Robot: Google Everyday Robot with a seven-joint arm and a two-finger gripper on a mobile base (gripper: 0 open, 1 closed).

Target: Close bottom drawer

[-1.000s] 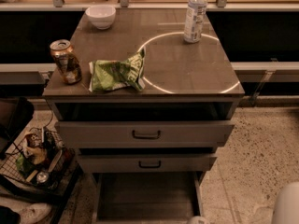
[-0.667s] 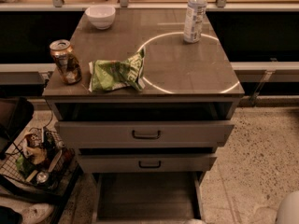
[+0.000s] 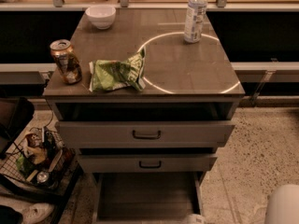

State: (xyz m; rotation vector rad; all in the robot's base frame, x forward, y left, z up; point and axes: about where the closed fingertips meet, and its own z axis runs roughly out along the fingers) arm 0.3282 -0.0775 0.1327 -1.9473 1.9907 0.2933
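The bottom drawer (image 3: 145, 197) is pulled far out below two other grey drawers. Its flat grey inside shows, and its front and handle are cut off by the lower edge of the camera view. The middle drawer (image 3: 147, 164) and the top drawer (image 3: 145, 134) each stand partly out and carry a black loop handle. My gripper (image 3: 194, 218) shows only as a small pale piece at the lower edge, by the bottom drawer's right front corner. A white rounded part of my arm (image 3: 282, 205) fills the lower right corner.
On the cabinet top (image 3: 187, 73) are a white bowl (image 3: 101, 16), a drink can (image 3: 66, 61), a green chip bag (image 3: 117, 73) and a water bottle (image 3: 195, 14). A wire basket of clutter (image 3: 35, 157) stands on the floor at the left. Speckled floor (image 3: 243, 157) lies to the right.
The white arm part at the lower right has shifted slightly. The drawers and the things on top have not moved.
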